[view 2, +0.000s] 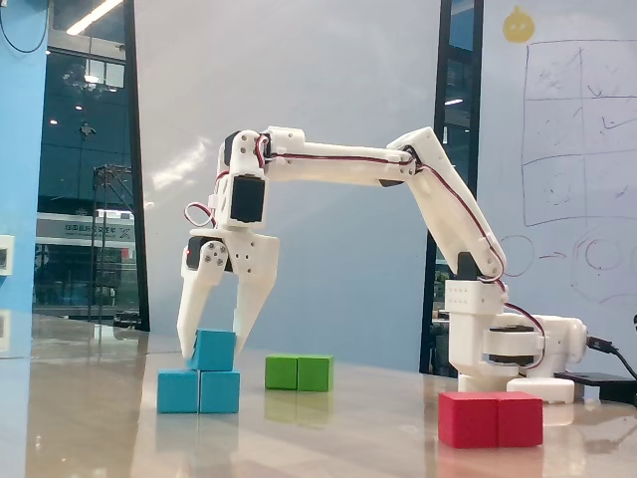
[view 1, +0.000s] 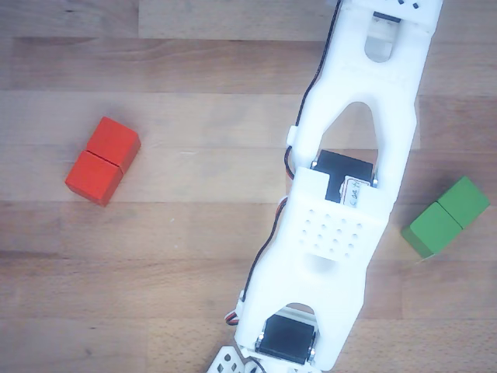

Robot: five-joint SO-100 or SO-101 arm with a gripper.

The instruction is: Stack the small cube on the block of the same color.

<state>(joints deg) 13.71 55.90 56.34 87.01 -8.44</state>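
Note:
In the fixed view the small bright-blue cube (view 2: pixel 214 351) rests on top of the blue double block (view 2: pixel 198 391), over its right half. My gripper (view 2: pixel 214 348) points down and straddles the cube, with one fingertip (view 2: pixel 186 344) against its left side and the other against its right side. The jaws stand one cube's width apart and look closed on the cube. In the other view, which looks down from above, the white arm (view 1: pixel 342 225) shows with the red and green blocks. There the gripper tips and both blue pieces lie below the bottom edge.
A red double block (view 1: pixel 102 160) lies left of the arm and a green double block (view 1: pixel 446 217) right of it in the other view. In the fixed view the green block (view 2: pixel 299 372) sits behind, the red block (view 2: pixel 491 418) in front of the arm base (view 2: pixel 503 349).

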